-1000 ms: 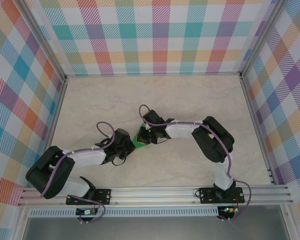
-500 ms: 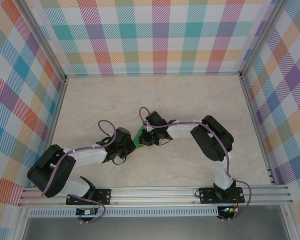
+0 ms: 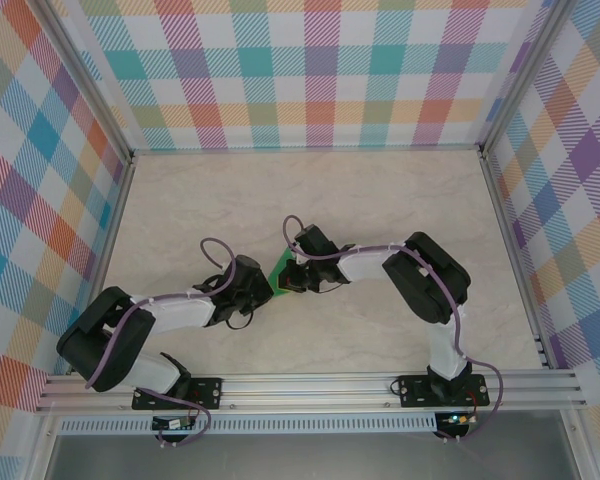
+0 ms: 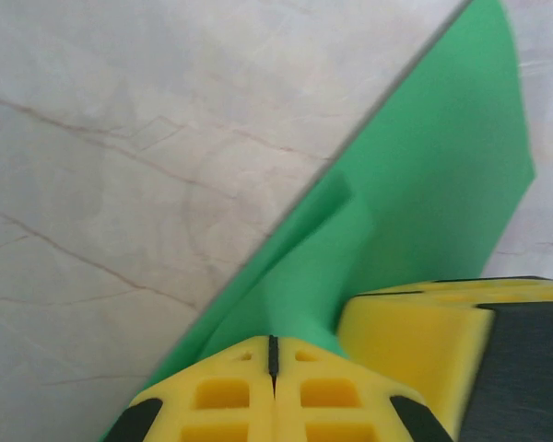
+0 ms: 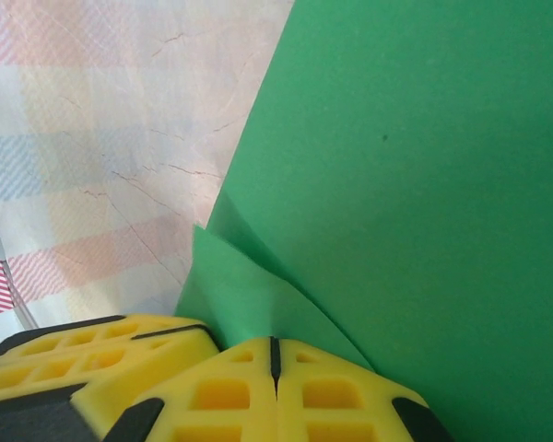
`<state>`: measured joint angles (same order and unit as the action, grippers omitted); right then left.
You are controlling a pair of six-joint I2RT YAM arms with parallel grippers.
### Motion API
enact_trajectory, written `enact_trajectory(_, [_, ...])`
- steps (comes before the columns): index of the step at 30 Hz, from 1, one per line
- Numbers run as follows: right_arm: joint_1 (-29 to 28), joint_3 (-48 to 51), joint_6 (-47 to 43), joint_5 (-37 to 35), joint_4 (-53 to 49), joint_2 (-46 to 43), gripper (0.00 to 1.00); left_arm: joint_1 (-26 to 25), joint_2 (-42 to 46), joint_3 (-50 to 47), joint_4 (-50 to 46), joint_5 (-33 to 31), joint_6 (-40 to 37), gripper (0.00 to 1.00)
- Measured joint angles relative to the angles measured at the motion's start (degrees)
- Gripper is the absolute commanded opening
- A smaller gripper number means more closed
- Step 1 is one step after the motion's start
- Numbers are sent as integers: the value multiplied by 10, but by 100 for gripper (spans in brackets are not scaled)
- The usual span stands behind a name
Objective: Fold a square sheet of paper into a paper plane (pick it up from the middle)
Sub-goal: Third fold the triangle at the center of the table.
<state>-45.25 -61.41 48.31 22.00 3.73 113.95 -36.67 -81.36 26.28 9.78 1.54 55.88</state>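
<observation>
The left gripper (image 3: 266, 290) and right gripper (image 3: 289, 281) have barely moved since the earlier frame, and about as much of the green paper (image 3: 279, 275) shows between them
The left jaws are closed, their 2 yellow pads pinching a raised fold of the paper, which fans out ahead and to their right over the marble table (image 4: 101, 166); the right jaws are likewise clamped on a folded flap, the sheet spreading ahead and right of them
</observation>
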Motion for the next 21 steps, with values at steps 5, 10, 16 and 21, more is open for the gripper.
enact_trajectory(5, [3, 13, 14, -1, 13, -4, 0, 0, -2, -15, 36, -3, 0, 0])
enact_trajectory(10, [3, 22, 32, -9, 24, -8, 0, 0, -1, -25, 56, -8, 2, 0])
enact_trajectory(16, [3, 30, 45, -11, 35, -9, 0, -1, 17, -44, 62, -29, 10, 0])
enact_trajectory(21, [5, 35, 51, -9, 41, -9, 0, -1, 47, -69, 60, -51, 21, 0])
